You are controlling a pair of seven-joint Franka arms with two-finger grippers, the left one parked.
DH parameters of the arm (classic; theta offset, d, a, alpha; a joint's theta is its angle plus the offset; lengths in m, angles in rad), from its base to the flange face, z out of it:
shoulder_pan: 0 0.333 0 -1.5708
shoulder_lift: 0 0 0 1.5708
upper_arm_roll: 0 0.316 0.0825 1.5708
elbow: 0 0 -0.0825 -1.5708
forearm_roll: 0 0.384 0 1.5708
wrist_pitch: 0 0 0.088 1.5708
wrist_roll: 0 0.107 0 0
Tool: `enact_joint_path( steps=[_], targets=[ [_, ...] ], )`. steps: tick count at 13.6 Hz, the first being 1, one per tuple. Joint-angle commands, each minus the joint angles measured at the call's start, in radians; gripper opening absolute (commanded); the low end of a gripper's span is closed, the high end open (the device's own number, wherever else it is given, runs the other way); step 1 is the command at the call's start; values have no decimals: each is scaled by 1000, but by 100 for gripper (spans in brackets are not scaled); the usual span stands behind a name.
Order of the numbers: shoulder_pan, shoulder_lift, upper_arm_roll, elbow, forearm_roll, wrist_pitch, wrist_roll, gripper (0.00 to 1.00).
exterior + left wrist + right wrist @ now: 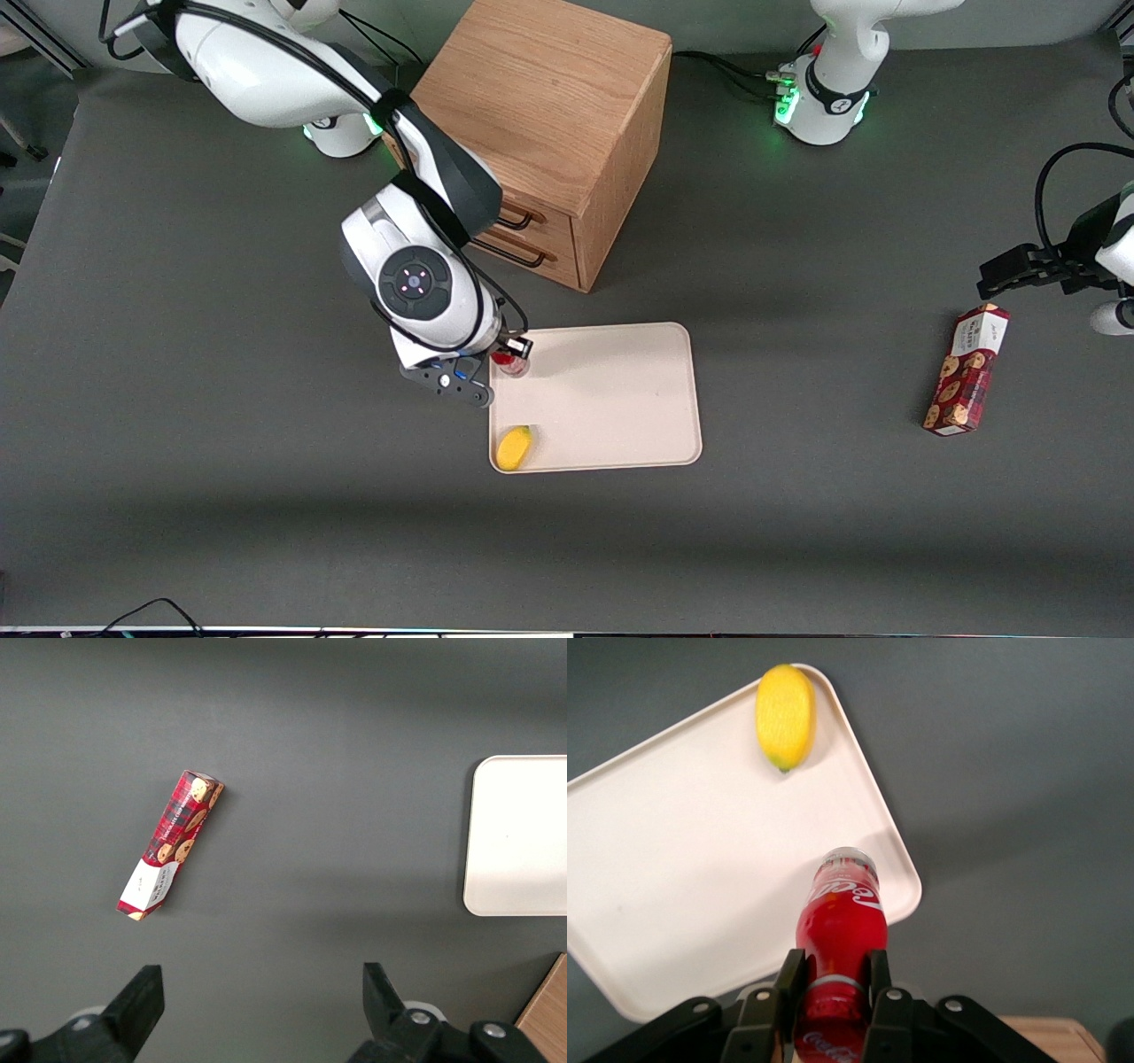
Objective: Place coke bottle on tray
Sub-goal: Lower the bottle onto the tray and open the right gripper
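Observation:
The coke bottle [840,912] is small and red with white lettering and a clear base. My right gripper [833,979] is shut on its neck, just below the cap. In the front view the gripper [512,348] holds the bottle [511,362] upright over the cream-beige tray [611,399], at the tray corner nearest the wooden cabinet on the working arm's side. I cannot tell whether the bottle's base touches the tray. The tray's edge also shows in the left wrist view [523,833].
A yellow lemon-like fruit [514,447] [786,716] lies in the tray corner nearer the front camera. A wooden drawer cabinet [549,115] stands farther from the camera than the tray. A red-and-white cookie box [967,369] [171,844] lies toward the parked arm's end.

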Motion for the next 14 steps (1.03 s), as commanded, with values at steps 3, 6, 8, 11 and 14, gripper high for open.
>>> enact_joint_path(
  steps=[3,6,8,11,14],
  targets=[
    [-7,16,8,-62,-44,110,9,0],
    [-9,23,8,-76,-81,113,3,64],
    [-9,16,10,-87,-88,113,3,88],
    [-7,-77,-4,-140,-93,111,-71,100],
    [-38,-303,-80,-316,-56,100,-298,100]
  ],
)
